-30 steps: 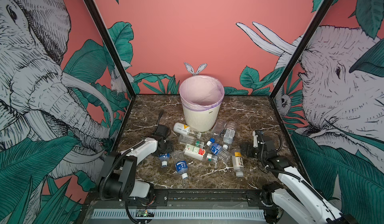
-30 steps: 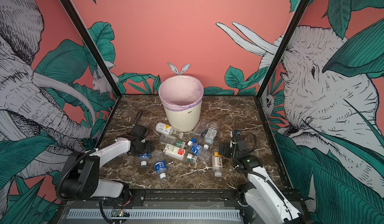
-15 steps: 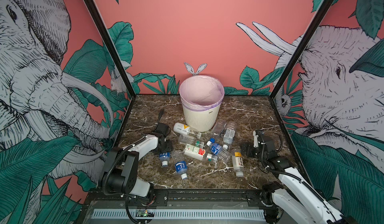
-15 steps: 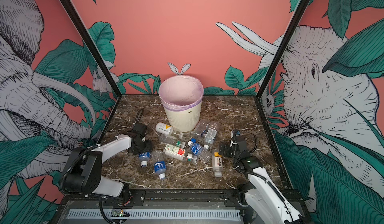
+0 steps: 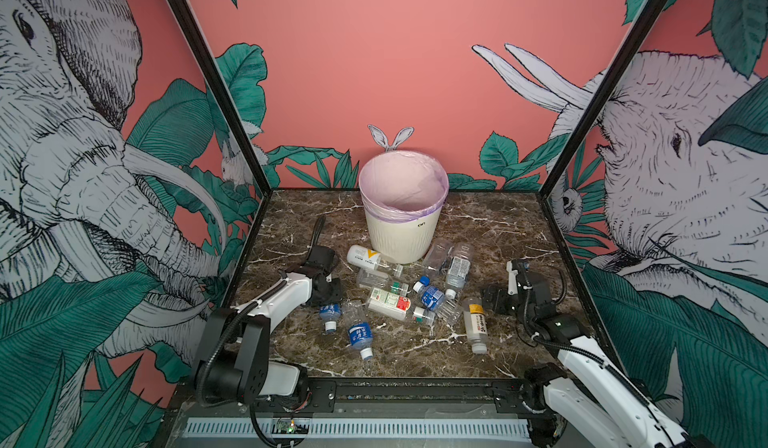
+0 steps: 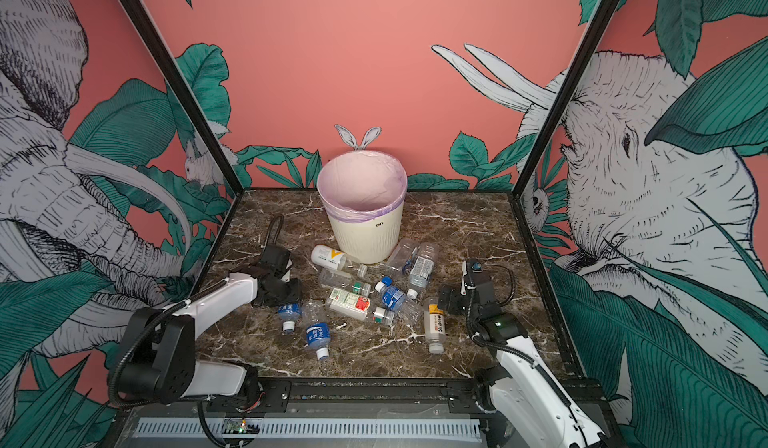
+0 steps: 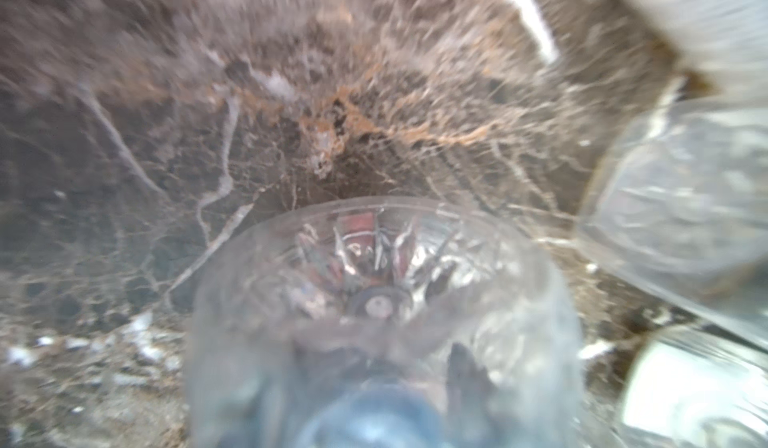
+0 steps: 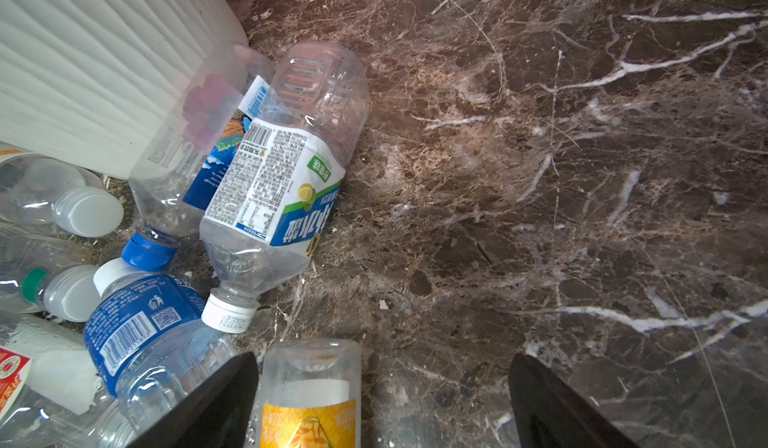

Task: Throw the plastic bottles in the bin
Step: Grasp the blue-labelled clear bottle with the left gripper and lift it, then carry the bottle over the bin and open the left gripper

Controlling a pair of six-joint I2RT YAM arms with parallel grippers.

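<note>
Right wrist: a yellow-labelled bottle (image 8: 309,396) is framed by the wide right hand (image 8: 382,358). One blue-labelled bottle (image 5: 330,313) is gripped by the left hand (image 5: 328,298).

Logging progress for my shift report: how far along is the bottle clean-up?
Done: no bottle shows inside the bin. In hand: the left gripper is shut on a blue-label bottle, not yet carried over. Left: about ten other plastic bottles; the right gripper, open, brackets the yellow-label bottle.

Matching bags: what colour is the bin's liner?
Pale pink-lilac; the bin liner shows best in a top view.
</note>
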